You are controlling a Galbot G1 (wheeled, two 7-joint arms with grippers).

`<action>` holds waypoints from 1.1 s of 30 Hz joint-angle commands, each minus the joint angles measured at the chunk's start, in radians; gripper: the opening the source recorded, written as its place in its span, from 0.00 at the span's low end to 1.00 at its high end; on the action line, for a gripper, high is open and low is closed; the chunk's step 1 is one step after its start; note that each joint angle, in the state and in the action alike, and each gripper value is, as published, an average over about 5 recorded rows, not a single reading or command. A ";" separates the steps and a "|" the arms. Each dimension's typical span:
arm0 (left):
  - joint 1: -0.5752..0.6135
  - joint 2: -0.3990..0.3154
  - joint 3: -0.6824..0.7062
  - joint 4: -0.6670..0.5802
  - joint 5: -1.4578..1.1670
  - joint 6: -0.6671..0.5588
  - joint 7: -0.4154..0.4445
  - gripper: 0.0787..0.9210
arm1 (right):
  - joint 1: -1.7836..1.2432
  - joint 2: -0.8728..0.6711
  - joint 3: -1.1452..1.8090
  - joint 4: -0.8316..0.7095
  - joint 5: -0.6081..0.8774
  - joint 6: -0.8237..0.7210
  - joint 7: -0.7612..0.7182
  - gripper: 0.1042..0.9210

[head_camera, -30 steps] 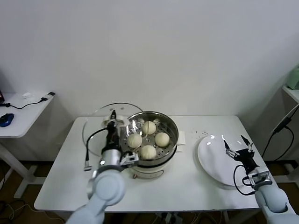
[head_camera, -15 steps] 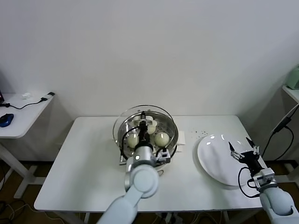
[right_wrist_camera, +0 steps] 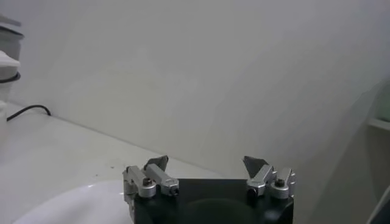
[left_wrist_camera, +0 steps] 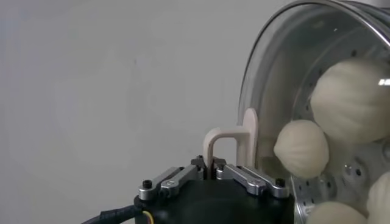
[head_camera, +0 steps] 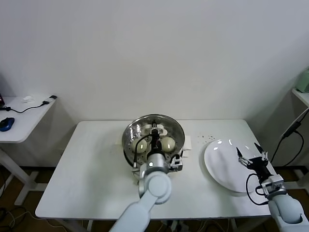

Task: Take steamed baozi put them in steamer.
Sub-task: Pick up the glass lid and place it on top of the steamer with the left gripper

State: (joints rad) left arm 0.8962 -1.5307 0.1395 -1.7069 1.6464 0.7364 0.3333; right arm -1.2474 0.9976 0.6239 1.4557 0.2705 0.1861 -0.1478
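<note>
The left claw [left_wrist_camera: 212, 171] was clamped tight on the white handle [left_wrist_camera: 234, 140] of the glass lid [head_camera: 153, 137], holding the lid over the steamer [head_camera: 128, 150] near the middle of the desk [head_camera: 87, 179]. In the head view the lid covered the pot's mouth, though whether it rested on the rim or hung just above could not be told. Through the glass the steamed baozi [head_camera: 167, 144] showed inside the steamer, sitting on its perforated tray; the left wrist view caught four of them [left_wrist_camera: 301, 148] behind the lid's dome, close together. The left arm reached in from the near side, its wrist directly above the pot.

The right claw [head_camera: 252, 157] stood wide, gripping nothing, over the right part of the white plate [head_camera: 219, 166], which lay on the desk to the right of the steamer and apart from it. In the right wrist view both fingers [right_wrist_camera: 153, 173] were spread well apart above the plate's rim [right_wrist_camera: 79, 204].
</note>
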 commanded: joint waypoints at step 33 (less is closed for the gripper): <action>0.002 0.013 -0.004 0.028 -0.018 0.047 -0.008 0.09 | 0.002 0.012 0.012 -0.011 -0.014 0.005 -0.011 0.88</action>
State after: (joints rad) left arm 0.8939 -1.5360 0.1272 -1.6458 1.6370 0.7357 0.3010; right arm -1.2461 1.0098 0.6349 1.4456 0.2575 0.1914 -0.1579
